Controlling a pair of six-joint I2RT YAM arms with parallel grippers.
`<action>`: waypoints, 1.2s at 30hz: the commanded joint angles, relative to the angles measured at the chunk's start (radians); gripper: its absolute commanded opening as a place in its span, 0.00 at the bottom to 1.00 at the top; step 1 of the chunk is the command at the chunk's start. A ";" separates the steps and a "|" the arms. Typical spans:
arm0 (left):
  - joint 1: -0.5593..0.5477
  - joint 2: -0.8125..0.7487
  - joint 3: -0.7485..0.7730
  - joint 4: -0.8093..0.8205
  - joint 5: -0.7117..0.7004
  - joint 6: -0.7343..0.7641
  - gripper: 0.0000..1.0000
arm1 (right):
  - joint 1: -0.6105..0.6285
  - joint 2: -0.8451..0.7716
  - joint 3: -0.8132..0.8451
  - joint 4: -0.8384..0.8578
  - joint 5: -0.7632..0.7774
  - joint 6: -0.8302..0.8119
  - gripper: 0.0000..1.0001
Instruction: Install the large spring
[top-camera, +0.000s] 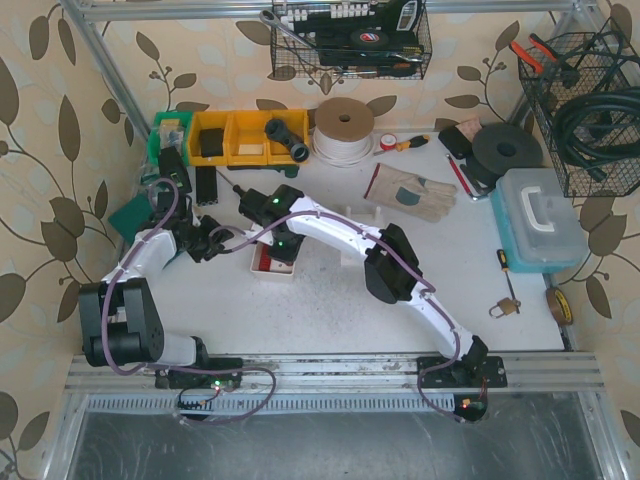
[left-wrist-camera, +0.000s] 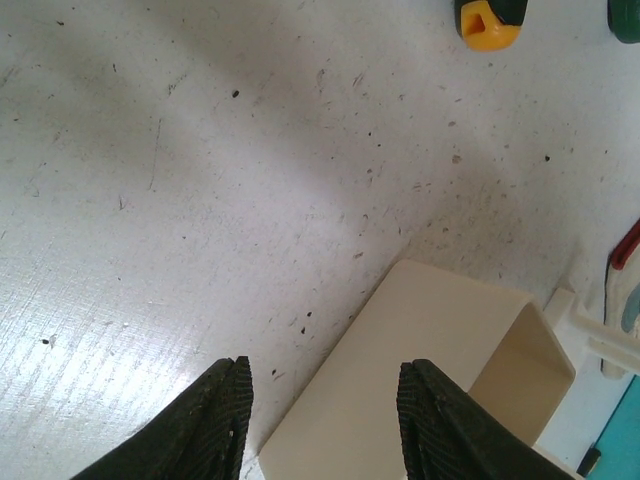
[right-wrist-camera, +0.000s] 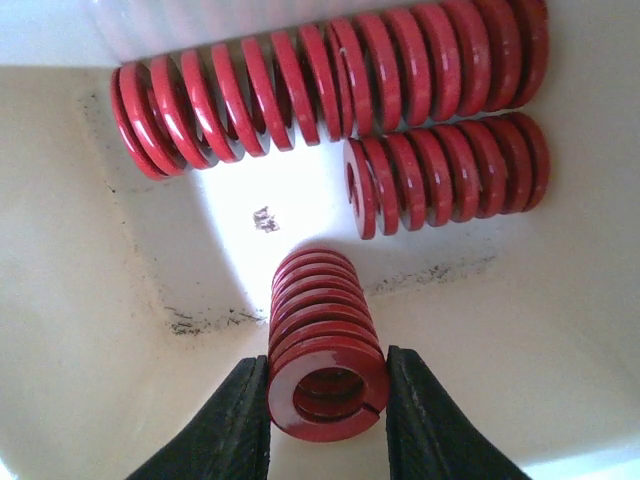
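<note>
My right gripper reaches into a cream tray and is shut on a thick red spring, with one finger on each side of its near end coil. The spring's far end rests on the tray floor. A long red spring lies along the tray's far wall and a shorter one lies just below it on the right. From above, the right gripper sits over the tray. My left gripper is open and empty just left of the tray; its fingers are clear of the tray.
Yellow bins, a tape roll and gloves lie behind. A blue case stands at the right and a padlock lies near the front. A screwdriver handle shows in the left wrist view.
</note>
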 joint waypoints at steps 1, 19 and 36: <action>0.013 -0.024 0.005 -0.024 0.005 0.015 0.48 | 0.002 -0.010 0.073 -0.055 0.024 0.011 0.00; 0.020 -0.058 0.051 -0.092 -0.028 0.043 0.82 | 0.009 -0.135 0.143 -0.065 0.021 0.044 0.00; 0.012 -0.149 0.131 -0.161 -0.046 0.127 0.87 | -0.118 -0.329 0.095 -0.057 0.067 0.090 0.00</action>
